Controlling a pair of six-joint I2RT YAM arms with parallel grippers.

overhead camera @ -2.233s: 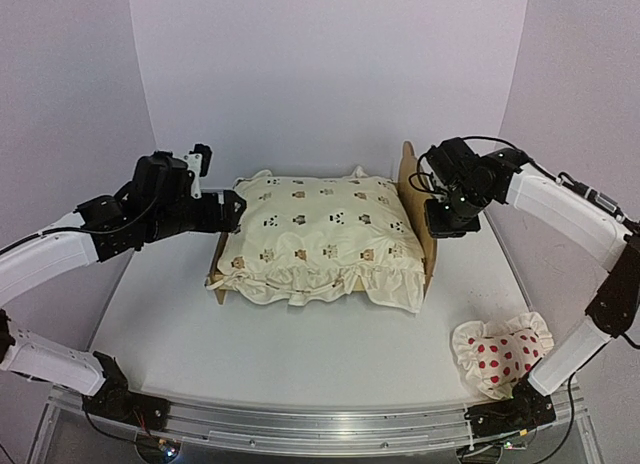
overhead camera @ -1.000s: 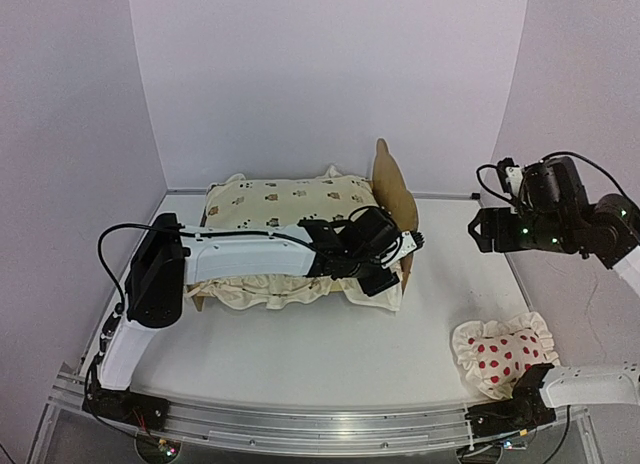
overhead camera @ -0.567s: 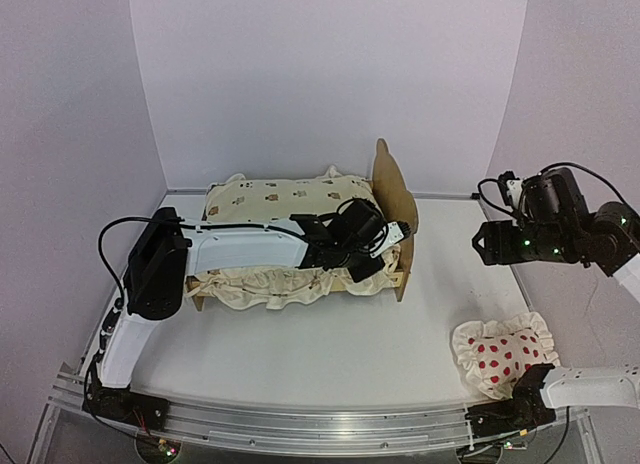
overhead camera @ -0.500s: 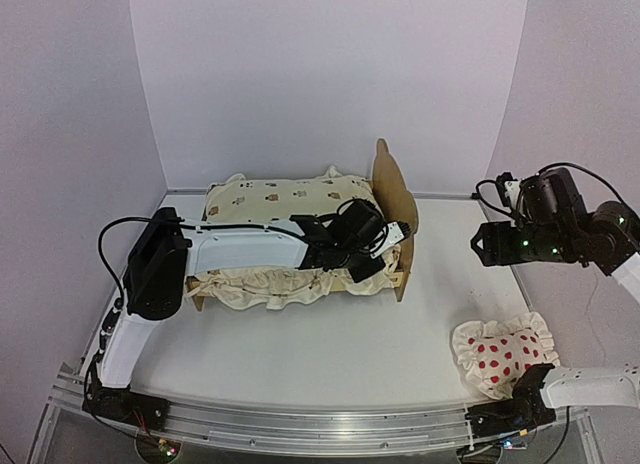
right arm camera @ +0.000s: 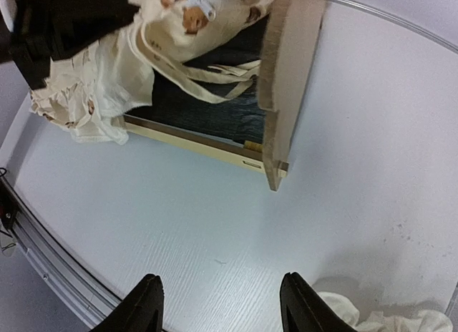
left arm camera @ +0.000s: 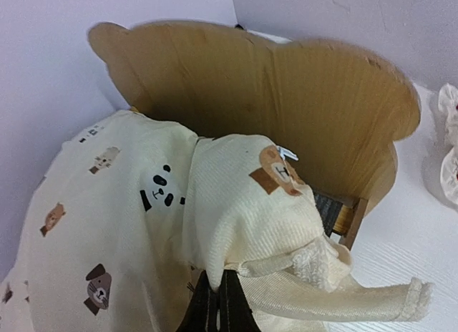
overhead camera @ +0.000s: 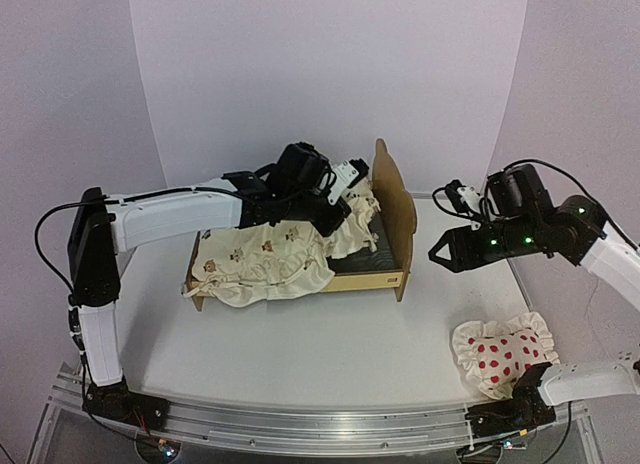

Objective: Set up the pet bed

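In the overhead view, the pet bed (overhead camera: 365, 280) sits on the white bench (overhead camera: 330, 349) just left of centre. Its tall headboard (overhead camera: 393, 199) stands upright at the right end. The left fingers (overhead camera: 330, 206) are above the bed's right half, just left of the headboard. They are pinched tight on one end of the cream cover (overhead camera: 265, 259) and hold it up off the frame. The rest of the cover is heaped over the bed's left half and spills over the front rail there. The dark felt base (overhead camera: 362, 252) shows bare beside the headboard. The right fingers (overhead camera: 445, 254) hang in the air to the right of the headboard, apart from it, aimed left and downward. A red-dotted pillow (overhead camera: 500, 354) lies on the bench at lower right, well apart from the bed.

In the left wrist view, the left fingers (left arm camera: 218, 307) meet at bottom centre, pressed together, with the cover (left arm camera: 114, 203) bunched just above them. The headboard (left arm camera: 286, 110) fills the upper frame close behind the cloth. A sliver of felt base (left arm camera: 329, 210) shows at the right.

In the right wrist view, two dark fingertips (right arm camera: 147, 307) at the bottom edge stand moderately apart, with only bare bench (right arm camera: 286, 225) between them. The bed lies in the upper left, well clear of them. Its headboard (right arm camera: 286, 67) is seen edge-on, with the felt base (right arm camera: 215, 110) and then the cover (right arm camera: 100, 81) to its left. The pillow's ruffle (right arm camera: 386, 321) shows at lower right.
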